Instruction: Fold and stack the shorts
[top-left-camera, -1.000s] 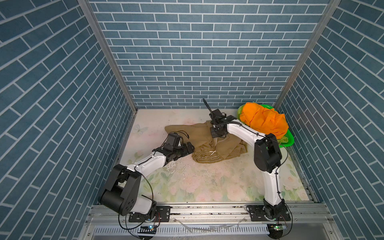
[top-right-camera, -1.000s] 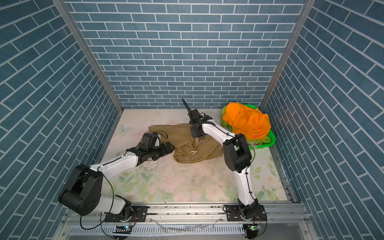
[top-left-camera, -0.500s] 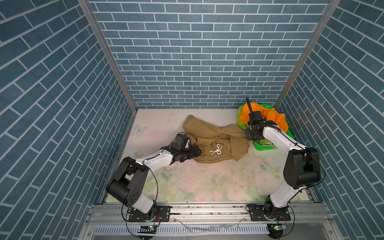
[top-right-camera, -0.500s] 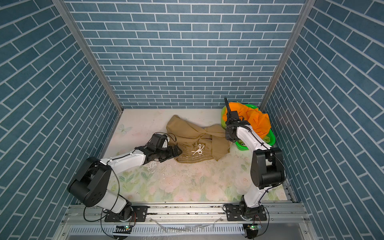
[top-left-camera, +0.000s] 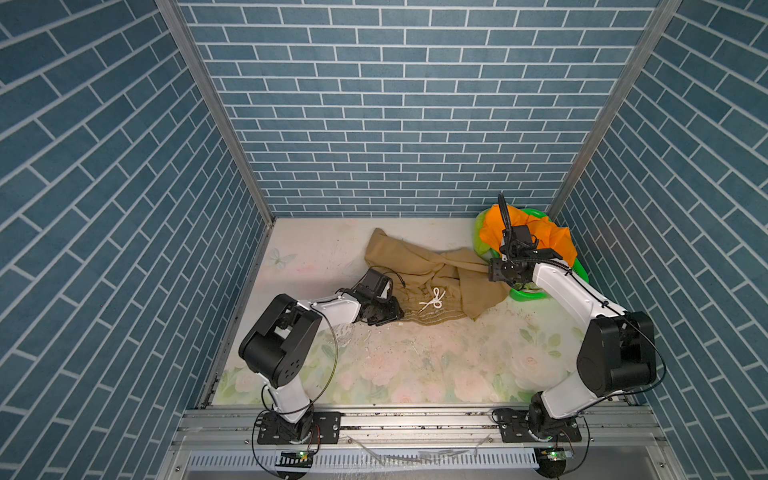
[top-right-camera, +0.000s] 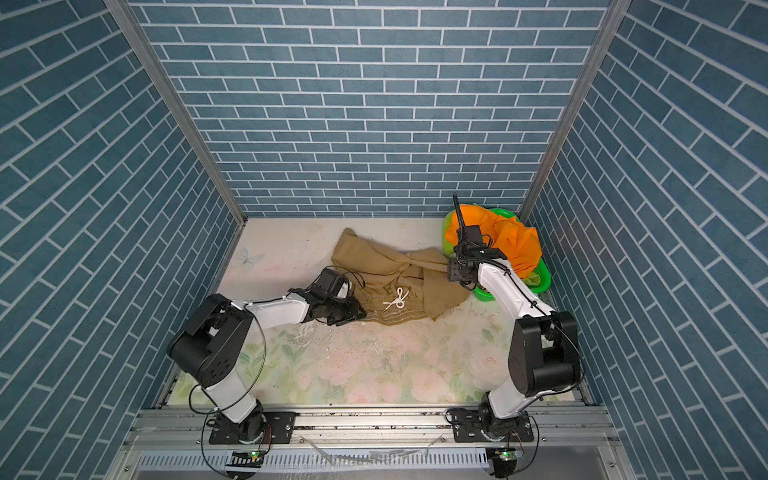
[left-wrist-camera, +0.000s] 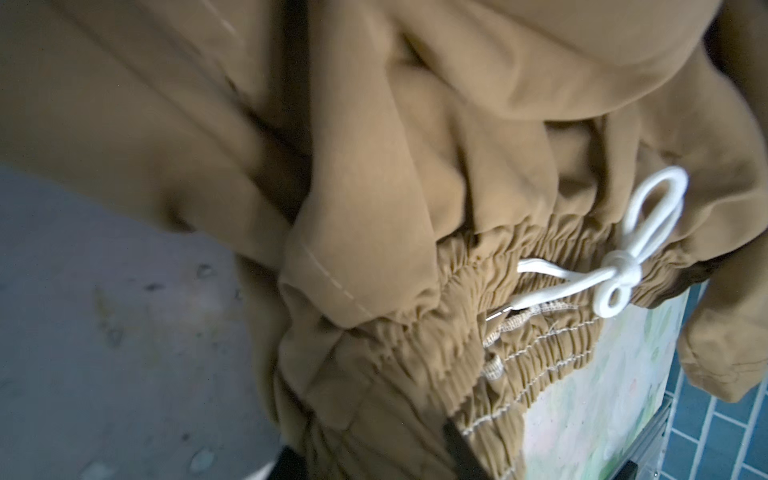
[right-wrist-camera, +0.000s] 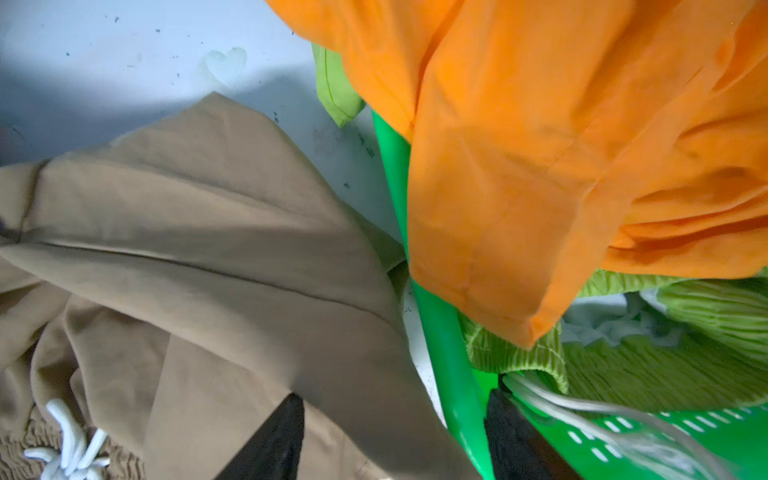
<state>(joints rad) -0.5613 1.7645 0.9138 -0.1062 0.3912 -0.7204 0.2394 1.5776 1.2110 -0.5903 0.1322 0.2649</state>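
Floral counter (top-left-camera: 415, 365): left jaws closing on tan shorts (top-left-camera: 415, 262) waistband; right jaws standing wide open, empty, straddling green basket (right-wrist-camera: 436, 316) rim beside orange shorts (top-left-camera: 557, 241).

Shorts (top-left-camera: 415, 266) on table (top-left-camera: 415, 365), left of basket (top-left-camera: 525, 294)

cloth, plastic and metal, as i read them from my screens

the tan shorts (top-left-camera: 419, 266) look like matt woven cloth, soft and creased, with a tightly ruched elastic waistband (left-wrist-camera: 548, 349) and a white braided drawstring (left-wrist-camera: 619, 270). the orange shorts (right-wrist-camera: 540, 166) look smoother to me, with a faint sheen; the lime green shorts (right-wrist-camera: 665, 374) are ribbed and crinkly. the basket (right-wrist-camera: 440, 328) is glossy green perforated plastic. the table cover (top-left-camera: 415, 365) is a smooth floral-printed sheet, scuffed and speckled. the front rail (top-left-camera: 415, 419) is dull grey metal, and the walls (top-left-camera: 415, 104) are matt brick-print panels.
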